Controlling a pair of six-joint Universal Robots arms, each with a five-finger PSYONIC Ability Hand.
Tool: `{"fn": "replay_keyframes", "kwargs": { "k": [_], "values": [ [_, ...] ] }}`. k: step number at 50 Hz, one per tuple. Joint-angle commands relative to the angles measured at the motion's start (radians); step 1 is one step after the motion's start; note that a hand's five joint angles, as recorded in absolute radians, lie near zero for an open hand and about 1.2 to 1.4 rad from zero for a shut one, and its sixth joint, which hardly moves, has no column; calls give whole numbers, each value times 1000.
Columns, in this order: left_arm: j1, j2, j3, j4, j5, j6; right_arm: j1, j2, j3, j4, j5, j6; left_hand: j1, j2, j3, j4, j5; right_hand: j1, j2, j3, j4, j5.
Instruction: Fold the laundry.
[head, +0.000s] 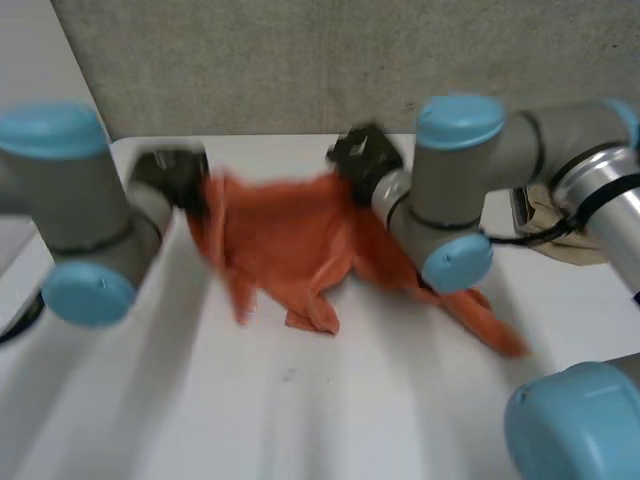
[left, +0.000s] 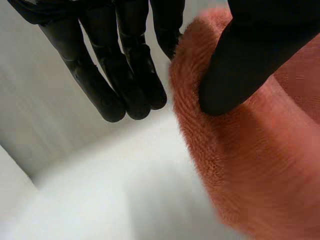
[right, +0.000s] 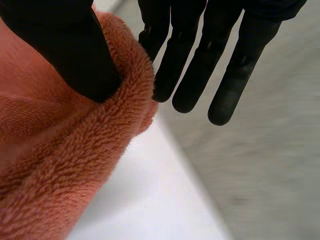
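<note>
Two robot arms hold an orange towel (head: 290, 235) stretched between them over the far part of a white bench (head: 300, 400), in front of a grey wall (head: 300, 60). The left hand (head: 175, 175) grips the towel's upper left corner and the right hand (head: 365, 160) grips its upper right corner, so the top edge runs nearly level from one hand to the other.

In the left wrist view, the left hand's thumb (left: 240, 65) presses into a rolled edge of the fleecy cloth, pinching it against the nearest finger. The other fingers (left: 132, 65) are straight and close together beside the cloth, not touching it. The right wrist view shows the same hold mirrored: the thumb (right: 75, 50) digs into the towel's folded rim, the nearest finger lies against the cloth's edge, and the remaining fingers (right: 192, 70) point straight out, slightly spread and clear of the fabric. Each hand therefore grasps the towel in a pinch, with most of its fingers extended.

Below the hands the towel sags in loose folds toward the bench and narrows to a crumpled tip near the middle. A long tail of it trails out under the right arm toward the bench's near right side. A tan cloth (head: 565, 235) lies at the bench's right edge, behind the right arm and well apart from the towel.
</note>
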Motion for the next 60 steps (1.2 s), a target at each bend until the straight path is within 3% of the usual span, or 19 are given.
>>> {"fn": "replay_keyframes", "kwargs": {
  "k": [1,7,13,18,23,30,33,38,42,49,60],
  "values": [
    [-13,163,194,215,14,4,-34,-200,121,-243,37,-6,273,201,210,202,257,367,227,211,203,289],
    [-21,157,226,188,41,0,-77,-418,446,-418,-9,-21,273,201,210,202,257,367,227,211,203,289],
    [-4,114,55,88,87,-9,-97,-593,895,-386,-133,-96,273,201,210,202,257,367,227,211,203,289],
    [1,56,-128,82,126,-3,-84,-627,1179,-355,-208,-165,273,201,210,202,257,367,227,211,203,289],
    [-16,-23,-235,94,141,17,-64,-586,1312,-340,-207,-187,273,201,210,202,257,367,227,211,203,289],
    [-34,-87,-240,48,95,110,-41,-541,1281,-248,-84,-159,221,149,158,150,205,-32,-172,-189,-197,-110],
    [-27,-55,-238,19,66,124,-37,-556,1257,-174,-52,-141,-5,-77,-68,-76,-21,-367,-507,-523,-531,-445],
    [-16,20,-255,-2,54,115,-46,-634,1194,-54,-59,-90,-442,-514,-504,-513,-458,-505,-645,-661,-669,-583],
    [-14,54,-289,-4,49,110,-63,-674,1099,53,-67,-15,-645,-717,-708,-716,-661,-652,-792,-808,-816,-730],
    [5,65,-335,-10,51,116,-107,-652,932,200,-79,17,-733,-805,-796,-805,-750,-731,-872,-888,-896,-809],
    [19,31,-363,-33,100,161,-104,-428,645,262,-184,-162,-830,-902,-893,-902,-847,-734,-875,-891,-899,-812]
  ]
}}
